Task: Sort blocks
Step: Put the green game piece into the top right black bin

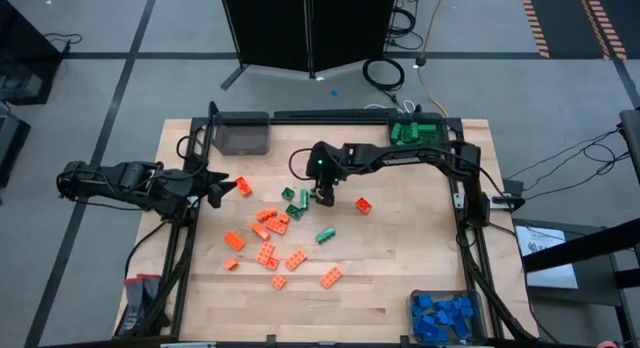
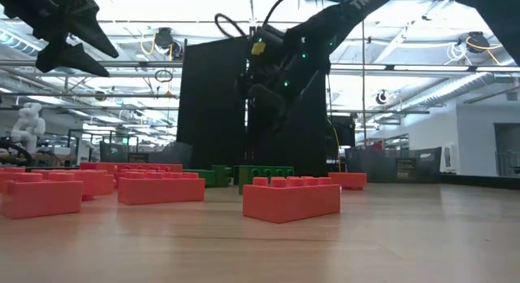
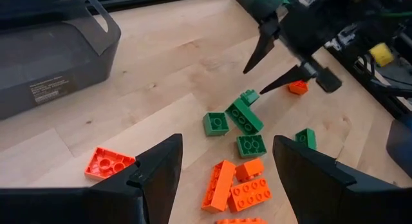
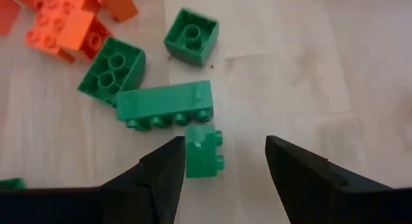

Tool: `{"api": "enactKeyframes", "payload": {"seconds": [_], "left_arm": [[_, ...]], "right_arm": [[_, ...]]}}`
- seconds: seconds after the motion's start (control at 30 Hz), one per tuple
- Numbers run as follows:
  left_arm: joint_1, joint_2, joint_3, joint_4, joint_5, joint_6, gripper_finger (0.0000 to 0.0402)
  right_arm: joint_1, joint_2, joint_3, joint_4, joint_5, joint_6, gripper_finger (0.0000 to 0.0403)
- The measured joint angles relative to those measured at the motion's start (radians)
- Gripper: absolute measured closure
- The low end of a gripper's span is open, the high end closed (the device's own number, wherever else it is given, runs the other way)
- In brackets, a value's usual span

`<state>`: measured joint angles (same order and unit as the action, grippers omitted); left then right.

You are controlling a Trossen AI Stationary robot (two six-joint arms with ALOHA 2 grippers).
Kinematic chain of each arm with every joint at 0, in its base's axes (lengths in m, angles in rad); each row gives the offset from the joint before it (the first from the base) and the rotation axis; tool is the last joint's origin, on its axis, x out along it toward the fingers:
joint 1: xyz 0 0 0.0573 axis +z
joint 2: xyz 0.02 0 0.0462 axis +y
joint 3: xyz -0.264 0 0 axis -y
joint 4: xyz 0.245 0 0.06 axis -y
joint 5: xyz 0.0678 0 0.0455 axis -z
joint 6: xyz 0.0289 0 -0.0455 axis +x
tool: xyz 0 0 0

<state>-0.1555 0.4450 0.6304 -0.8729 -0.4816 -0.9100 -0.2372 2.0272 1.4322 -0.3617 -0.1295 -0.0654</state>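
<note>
Orange and green blocks lie scattered on the middle of the wooden table [image 1: 400, 248]. My right gripper [image 1: 322, 195] hangs open just above a cluster of green blocks [image 1: 298, 199]. In the right wrist view a small green block [image 4: 203, 153] lies on its side between the fingers, close to one finger [image 4: 168, 166], with an oblong green block [image 4: 166, 103] just beyond. My left gripper [image 1: 216, 186] is open and raised at the table's left edge, with one orange block [image 3: 106, 163] on the table in front of it.
A dark grey bin [image 1: 243, 135] stands at the far left. At the far right is a bin of green blocks [image 1: 418, 131], and a bin of blue blocks [image 1: 445, 316] sits in the near right corner. More orange blocks [image 1: 270, 250] lie toward the near edge.
</note>
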Motion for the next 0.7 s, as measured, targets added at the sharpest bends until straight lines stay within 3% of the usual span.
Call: {"api": "enactKeyframes", "payload": {"seconds": [0.33, 0.43, 0.57, 0.7], "left_arm": [[0.000, 0.000, 0.000, -0.001, 0.000, -0.001, 0.0157], [0.000, 0.000, 0.000, -0.001, -0.001, -0.001, 0.0157], [0.000, 0.000, 0.000, -0.001, -0.001, 0.000, 0.0157], [0.000, 0.000, 0.000, -0.002, -0.002, 0.000, 0.0157]], "right_arm": [[0.018, 0.077, -0.001, 0.045, -0.003, 0.000, 0.0198], [0.017, 0.084, -0.001, 0.036, -0.002, 0.001, 0.0235], [0.017, 0.081, 0.000, 0.037, -0.002, 0.002, 0.0329], [0.011, 0.069, 0.008, 0.030, -0.003, 0.048, 0.0330]]}}
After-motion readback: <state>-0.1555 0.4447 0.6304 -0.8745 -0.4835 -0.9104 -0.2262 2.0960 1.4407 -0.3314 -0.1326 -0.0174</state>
